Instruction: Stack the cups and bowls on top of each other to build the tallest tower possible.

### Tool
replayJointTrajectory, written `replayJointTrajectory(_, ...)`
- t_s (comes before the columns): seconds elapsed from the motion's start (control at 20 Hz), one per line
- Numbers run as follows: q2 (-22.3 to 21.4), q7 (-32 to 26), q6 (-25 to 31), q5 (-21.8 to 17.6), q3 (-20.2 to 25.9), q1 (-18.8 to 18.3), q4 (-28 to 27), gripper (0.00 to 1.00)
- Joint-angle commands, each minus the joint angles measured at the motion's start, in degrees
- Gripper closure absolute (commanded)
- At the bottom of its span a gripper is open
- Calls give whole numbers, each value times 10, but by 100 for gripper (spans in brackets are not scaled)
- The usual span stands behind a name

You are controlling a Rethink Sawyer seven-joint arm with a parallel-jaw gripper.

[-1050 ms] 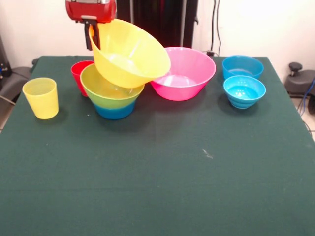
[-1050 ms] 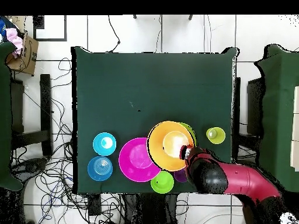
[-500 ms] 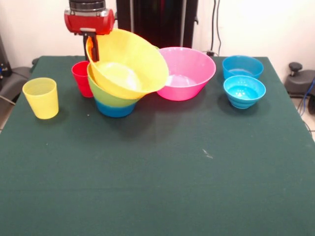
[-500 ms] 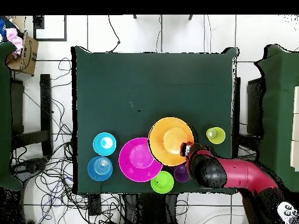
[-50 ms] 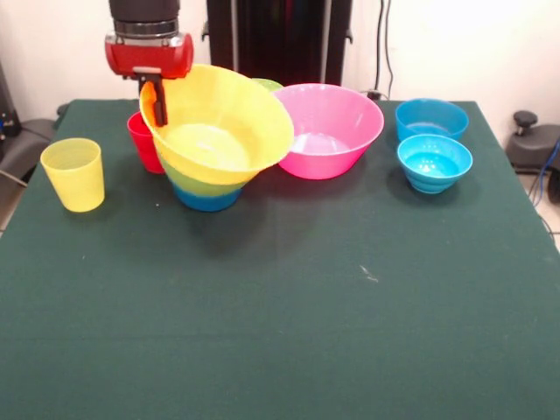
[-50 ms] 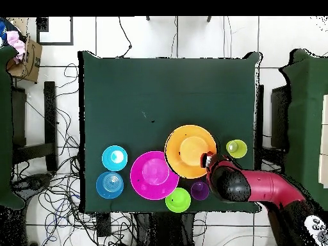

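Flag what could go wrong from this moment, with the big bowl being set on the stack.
1. The orange bowl sits tilted in the green bowl, the gripper shut on its rim; on release it may settle crooked or slide off.
2. The pink bowl looks to be touching the orange bowl's side, so a shift could push it.
3. The red cup stands close by the gripper and could be knocked.

Orange bowl [image 5: 219, 122] nested, tilted, atop green-and-blue stack [image 5: 203, 191] (pink bowl [image 5: 328, 131] beside).
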Motion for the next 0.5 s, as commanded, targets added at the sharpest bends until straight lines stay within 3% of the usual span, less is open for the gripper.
replayJointTrajectory(0.05,27,-20,-10,-45,15,6,-29,100)
replayJointTrajectory(0.4,32,-28,-12,-51,20,-1,-36,100)
replayJointTrajectory(0.45,32,-30,-21,-56,24,-3,-36,0)
replayJointTrajectory(0.5,32,-30,-23,-58,23,-2,-36,0)
